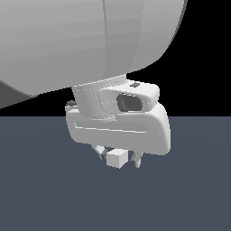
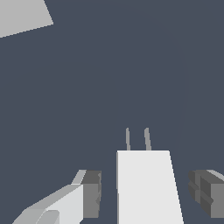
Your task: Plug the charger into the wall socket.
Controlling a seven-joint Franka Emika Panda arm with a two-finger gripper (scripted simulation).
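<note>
The claw (image 1: 118, 158) straddled the charger (image 1: 116, 158) at lower centre, fingers (image 2: 91, 194) apart, not gripping. Only the wrist view showed its two prongs (image 2: 137, 139) and a pale panel (image 2: 22, 16). No writing anywhere.

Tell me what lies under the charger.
Beneath the charger, between the fingers, only dark blue-grey floor shows. Whether it rests there or hangs is unclear; its underside is hidden. Two thin prongs project from it.
</note>
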